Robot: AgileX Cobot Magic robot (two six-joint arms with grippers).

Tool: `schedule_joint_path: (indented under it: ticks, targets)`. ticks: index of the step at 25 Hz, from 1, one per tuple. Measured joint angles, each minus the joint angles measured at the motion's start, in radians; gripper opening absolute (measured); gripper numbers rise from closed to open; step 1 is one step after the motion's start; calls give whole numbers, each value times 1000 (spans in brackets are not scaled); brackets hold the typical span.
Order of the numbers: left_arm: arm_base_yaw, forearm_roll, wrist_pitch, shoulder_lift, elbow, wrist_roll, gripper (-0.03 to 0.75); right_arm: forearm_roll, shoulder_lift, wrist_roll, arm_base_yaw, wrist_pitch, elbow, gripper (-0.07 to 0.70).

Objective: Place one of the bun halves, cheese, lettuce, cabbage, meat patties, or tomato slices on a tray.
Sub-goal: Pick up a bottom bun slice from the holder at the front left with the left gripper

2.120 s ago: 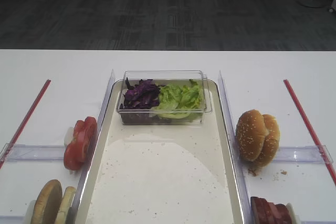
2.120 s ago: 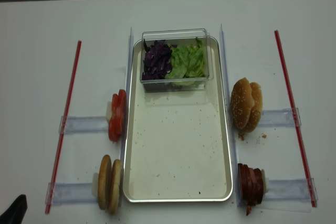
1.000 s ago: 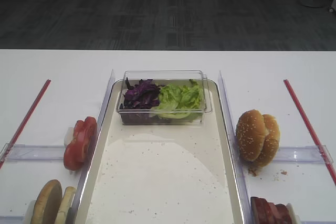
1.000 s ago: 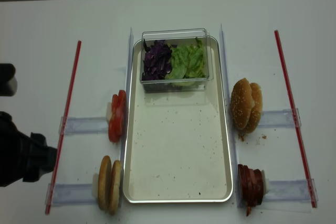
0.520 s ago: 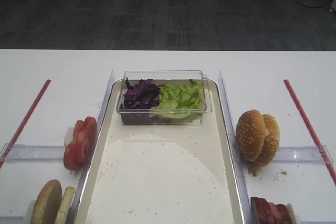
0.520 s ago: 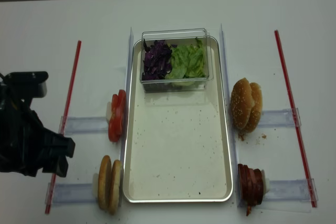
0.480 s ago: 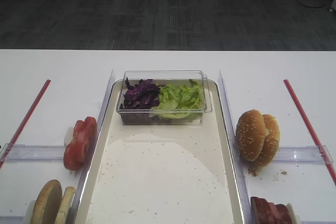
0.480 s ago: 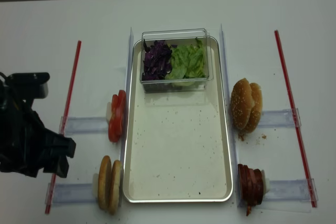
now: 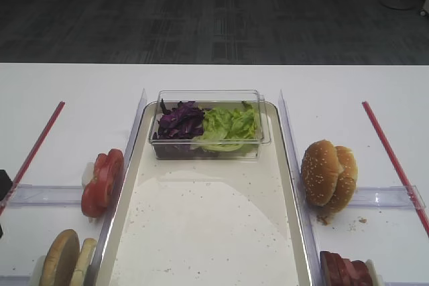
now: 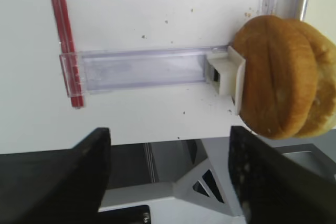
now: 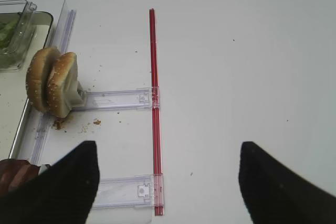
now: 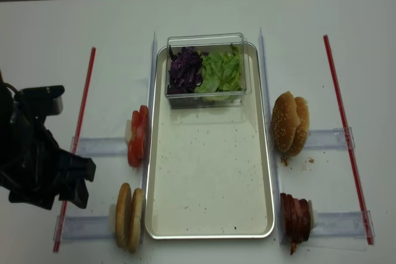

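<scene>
Left tool (image 10: 168, 182): my fingers (image 10: 52, 182) stand spread wide with nothing between them, above the surface (image 12: 37, 41) just left of the bun halves (image 12: 129, 216).
Right tool (image 11: 168, 182): spread too and carrying nothing, hanging over bare surface well right of the tray (image 12: 210, 177), beyond the red strip (image 11: 155, 108).
Bun halves: on edge at a clear holder (image 10: 142, 69), just outside the tray's near left corner.
Tomato slices (image 12: 137, 135): on edge, just outside the tray's left rim.
Meat patties (image 12: 296, 216): outside the tray's near right corner.
Sesame buns (image 12: 291, 123): outside the tray's right rim.
Clear tub (image 12: 207, 69): at the tray's far end, holding cabbage (image 12: 184, 69) left, lettuce (image 12: 223, 71) right.
Tray: crumb-speckled floor.
</scene>
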Motion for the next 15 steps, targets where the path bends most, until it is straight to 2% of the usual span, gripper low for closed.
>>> schedule_joint_path:
  ticks: [6,15]
  targets:
    - [0,-32,0,0,0,5,439,0,0,0,0,0,0,571]
    - [-2,-66,0,0,0,-56,436,0,0,0,0,0,0,571]
